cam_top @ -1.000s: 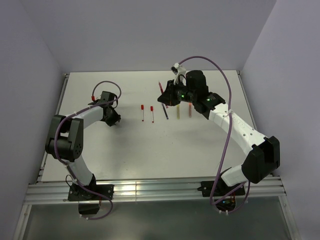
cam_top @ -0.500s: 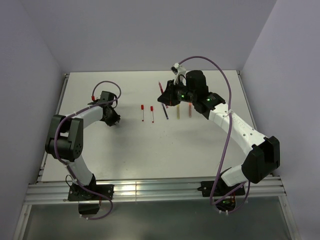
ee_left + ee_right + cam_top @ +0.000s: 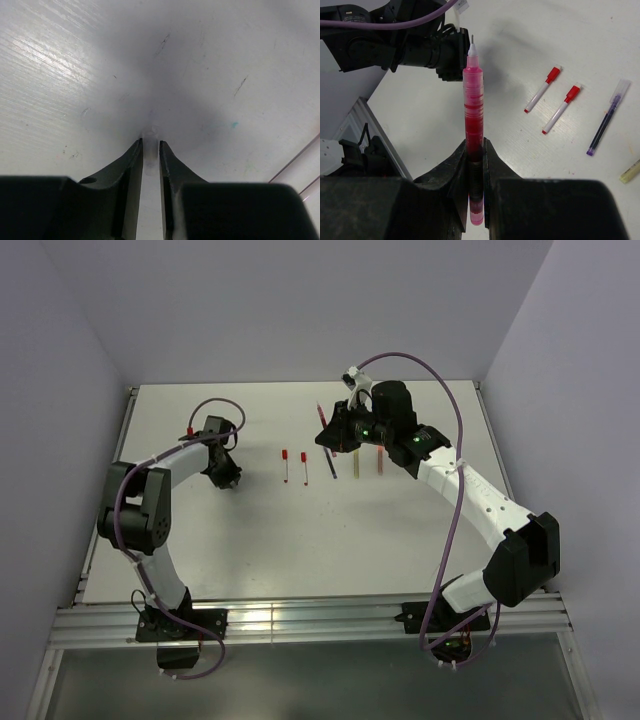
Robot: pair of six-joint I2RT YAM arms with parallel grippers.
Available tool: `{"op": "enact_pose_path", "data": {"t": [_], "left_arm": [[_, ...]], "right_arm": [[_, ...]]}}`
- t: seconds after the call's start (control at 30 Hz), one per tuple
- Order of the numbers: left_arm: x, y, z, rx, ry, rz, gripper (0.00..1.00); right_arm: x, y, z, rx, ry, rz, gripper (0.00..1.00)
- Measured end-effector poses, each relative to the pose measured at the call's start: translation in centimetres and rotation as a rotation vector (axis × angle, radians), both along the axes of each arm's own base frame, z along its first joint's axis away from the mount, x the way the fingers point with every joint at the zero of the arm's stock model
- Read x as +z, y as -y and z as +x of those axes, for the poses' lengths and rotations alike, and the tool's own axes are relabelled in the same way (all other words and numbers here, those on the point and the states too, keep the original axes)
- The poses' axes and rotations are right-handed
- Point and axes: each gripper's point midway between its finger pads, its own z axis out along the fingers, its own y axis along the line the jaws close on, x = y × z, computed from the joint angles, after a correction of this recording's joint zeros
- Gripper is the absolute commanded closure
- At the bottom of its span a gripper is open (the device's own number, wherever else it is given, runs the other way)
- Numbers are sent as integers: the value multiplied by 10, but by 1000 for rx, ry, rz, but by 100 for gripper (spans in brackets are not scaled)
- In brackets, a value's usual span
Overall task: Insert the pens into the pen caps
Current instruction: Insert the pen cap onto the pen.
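The right claw (image 3: 475,145) is clamped on the slim red see-through plastic pen (image 3: 473,95). It pinches the rear part of the barrel, so the bare fine tip sticks out ahead, raised over the far half of the worktop (image 3: 530,165). We judge this pen light and stiff, with a smooth barrel that could slide or twist between the pads if pushed endwise. The needle-like tip looks fragile, so any force should run straight along the barrel. A hold nearer the middle would flex less, but the front must be left free for a cap.

The left claw (image 3: 150,146) sits low on the worktop toward its left edge, jaws narrow, with a tiny pale clear tubular cap (image 3: 150,134) between the tips. We cannot tell whether they pinch it. We expect the cap to be nearly weightless, thin-walled and slick, apt to pop out or tilt. It wants a gentle hold across its closed end, with the mouth left open.

Near the middle of the worktop lie two white pens with red caps (image 3: 561,109), a dark pen with a clear cap (image 3: 604,120) and an olive-yellow pen (image 3: 630,172), side by side and apart.
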Motion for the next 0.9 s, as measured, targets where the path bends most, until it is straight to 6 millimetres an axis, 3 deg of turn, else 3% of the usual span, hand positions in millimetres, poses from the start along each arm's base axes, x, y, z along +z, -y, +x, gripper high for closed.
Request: {"op": "enact_pose_path", "data": {"t": [0.27, 0.4, 0.77, 0.9], "left_arm": [[0, 0, 1, -9, -30, 9, 83], [0, 1, 1, -16, -36, 8, 100], [3, 3, 0, -24, -42, -3, 100], [22, 8, 1, -36, -11, -37, 100]], "right_arm": [[0, 0, 0, 0, 0, 0, 100], [0, 0, 0, 0, 0, 0, 100], [0, 0, 0, 3, -2, 1, 100], [1, -2, -3, 19, -5, 9, 100]]}}
